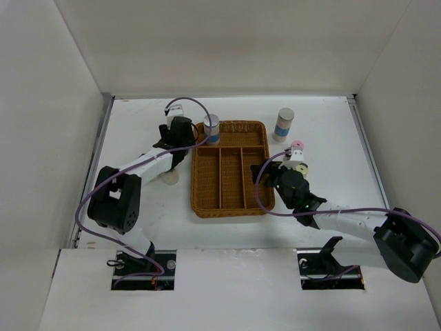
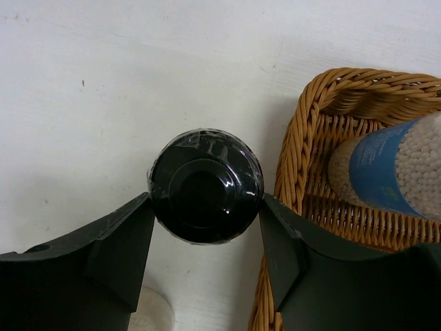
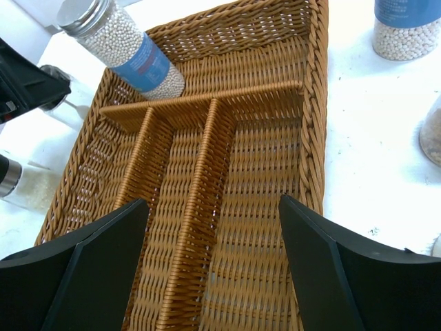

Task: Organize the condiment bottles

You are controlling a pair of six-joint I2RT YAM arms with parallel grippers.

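Reaching forward from its base with the elbow bent, the left arm brings the left pincer (image 2: pixel 204 201) down just beside the far left corner of the wicker tray (image 1: pixel 233 211). Its dark matte fingers (image 2: pixel 117 241) press on both sides of the round, glossy black top of the black-capped bottle (image 2: pixel 205 185). This bottle stands on the white table (image 1: pixel 331 131), just outside the tray's rim. The right arm lies low and folded. The right pincer (image 3: pixel 212 201) hangs spread wide above the tray, with nothing between its fingers.

The tray is rectangular, of woven brown wicker, with thin dividers. At the left end of its far compartment stands a grey-capped bottle (image 1: pixel 211 128), a cylinder with a blue band, full of small white beads.

The left wrist view shows the grip best; from above, the pincer hides the black top. Only the top view shows whole the second grey-capped bottle (image 1: pixel 283 124) and the pink-capped bottle (image 1: pixel 298 146), both on the table to the right of the tray.
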